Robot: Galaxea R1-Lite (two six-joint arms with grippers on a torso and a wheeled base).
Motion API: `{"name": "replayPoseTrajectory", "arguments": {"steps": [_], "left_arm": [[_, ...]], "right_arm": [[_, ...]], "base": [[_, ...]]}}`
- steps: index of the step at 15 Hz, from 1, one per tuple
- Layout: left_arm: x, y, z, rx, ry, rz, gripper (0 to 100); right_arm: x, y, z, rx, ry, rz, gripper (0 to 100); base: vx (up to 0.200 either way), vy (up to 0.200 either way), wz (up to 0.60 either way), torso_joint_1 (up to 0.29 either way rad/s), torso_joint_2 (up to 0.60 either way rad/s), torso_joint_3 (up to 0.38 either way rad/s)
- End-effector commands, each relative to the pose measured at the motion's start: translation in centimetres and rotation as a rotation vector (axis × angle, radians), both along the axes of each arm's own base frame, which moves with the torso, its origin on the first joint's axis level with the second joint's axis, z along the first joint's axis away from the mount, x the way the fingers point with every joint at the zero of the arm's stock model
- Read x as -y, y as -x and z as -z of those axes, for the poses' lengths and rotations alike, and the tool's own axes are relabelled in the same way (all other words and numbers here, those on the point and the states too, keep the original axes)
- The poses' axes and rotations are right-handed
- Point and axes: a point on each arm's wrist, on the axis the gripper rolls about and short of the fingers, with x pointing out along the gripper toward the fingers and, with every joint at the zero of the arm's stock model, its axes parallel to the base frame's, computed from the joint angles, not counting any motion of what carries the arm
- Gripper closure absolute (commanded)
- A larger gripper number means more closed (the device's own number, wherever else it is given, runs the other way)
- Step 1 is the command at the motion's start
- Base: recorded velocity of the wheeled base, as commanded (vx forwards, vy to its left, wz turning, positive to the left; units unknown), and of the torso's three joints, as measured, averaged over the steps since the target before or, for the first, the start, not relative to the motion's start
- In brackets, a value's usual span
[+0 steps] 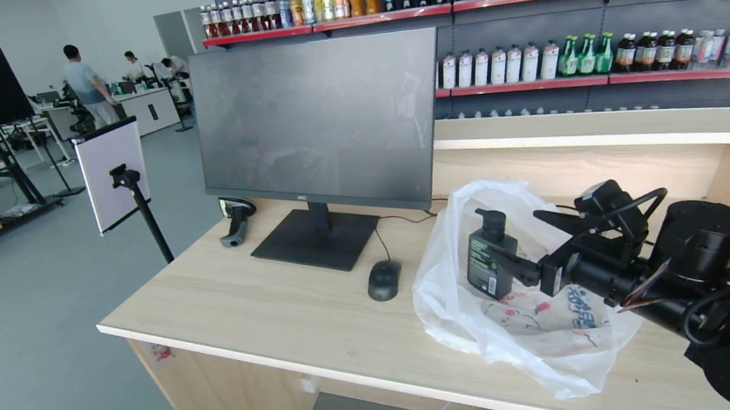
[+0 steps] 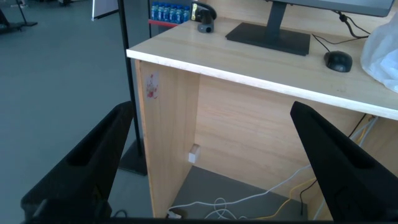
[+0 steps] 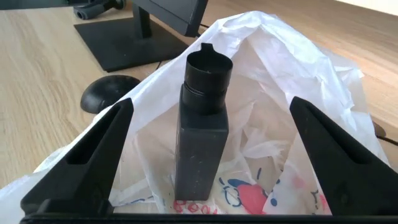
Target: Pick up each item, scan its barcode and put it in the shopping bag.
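Light wood desk (image 1: 266, 310) in the head view, with the monitor (image 1: 318, 119), mouse (image 1: 384, 280) and handheld scanner (image 1: 237, 222) sitting on it. The thin white shopping bag (image 1: 538, 344) is slumping open toward the robot's right. The right gripper (image 1: 517, 234) is hanging right at the bag's mouth, and the dark pump bottle (image 1: 488, 259) is standing upright inside the bag, label side showing.

Left wrist view: the left gripper (image 2: 211, 109) is held level in front of the desk, higher than the tabletop, with its fingers (image 2: 87, 155) spread wide and gripping nothing.

Right wrist view is the useful one. The right gripper's fingers are sitting wide apart either side of the bottle with clear gaps on both sides, so it's let go, not clamping. The bottle is standing up in the crinkled plastic, pump cap on top.

My read is we're looking at the bagging step for this bottle, basically at the drop-off. Next move, I'm guessing, is lifting the right arm straight out without clipping the pump or snagging the plastic, since a tall narrow bottle on a soft bag is going to tip easily
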Motion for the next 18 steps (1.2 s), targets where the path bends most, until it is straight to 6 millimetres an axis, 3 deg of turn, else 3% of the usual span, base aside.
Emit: {"name": "replayPoseTrajectory", "arguments": {"steps": [1,4,7,15,18], "left_arm": [[0.0,0.0,0.0,0.000,0.001,0.000,0],[0.0,0.0,0.0,0.000,-0.001,0.000,0],[0.0,0.0,0.0,-0.001,-0.001,0.000,0],[0.0,0.0,0.0,-0.001,-0.001,0.000,0],[0.0,0.0,0.0,-0.001,0.001,0.000,0]], "right_arm": [[0.2,0.7,-0.9,0.023,-0.006,-0.001,0],[0.8,2.6,-2.1,0.040,-0.011,0.001,0],[0.9,3.2,-3.6,0.094,-0.031,0.000,0],[1.2,3.0,-3.5,0.071,-0.064,0.009,0],[1.2,3.0,-3.6,0.074,-0.069,0.009,0]], "base": [[0.000,0.000,0.00,0.000,0.00,0.000],[0.000,0.000,0.00,0.000,0.00,0.000],[0.000,0.000,0.00,0.000,0.00,0.000],[-0.100,0.000,0.00,0.003,0.00,0.001],[0.000,0.000,-0.60,-0.017,0.00,0.006]]}}
